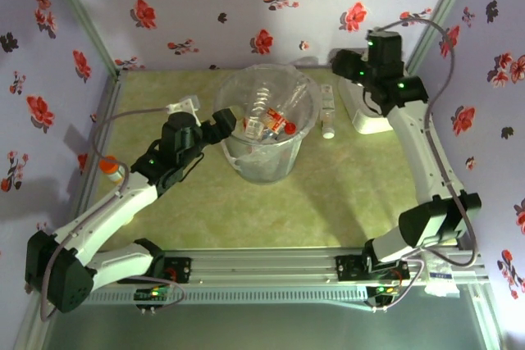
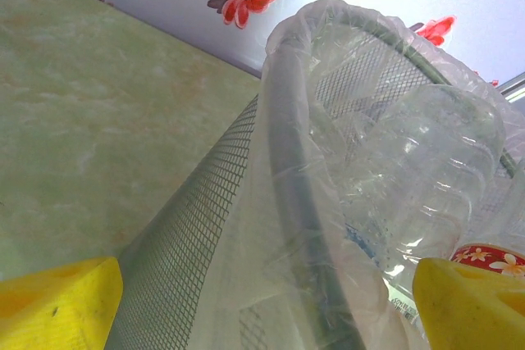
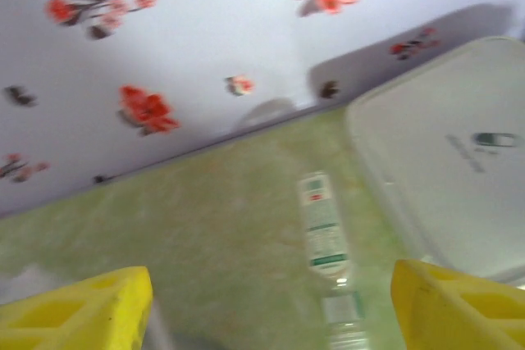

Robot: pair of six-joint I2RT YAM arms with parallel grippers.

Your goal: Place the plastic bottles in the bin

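— Since both of your arms are up by the bin, how do the jaws stand?

— My left gripper is spread wide at the bin's left rim. Its yellow fingers sit apart, with the mesh wall and the bag-lined rim between them, and they clamp nothing. My right gripper is to the right of the bin and farther back, toward the flowered wall. Its fingers gape as well and hold nothing.

— And the plastic bottles?

— Several lie heaped inside the bin, mostly clear, one with a red label showing against the bag. One green-labelled bottle lies flat on the table just right of the bin, between the bin and the white lidded box. From my right wrist it lies ahead of the parted fingers, beside that box, untouched.

— Anything else?

— A small orange-capped bottle stands well to the left of the bin, by the side wall.
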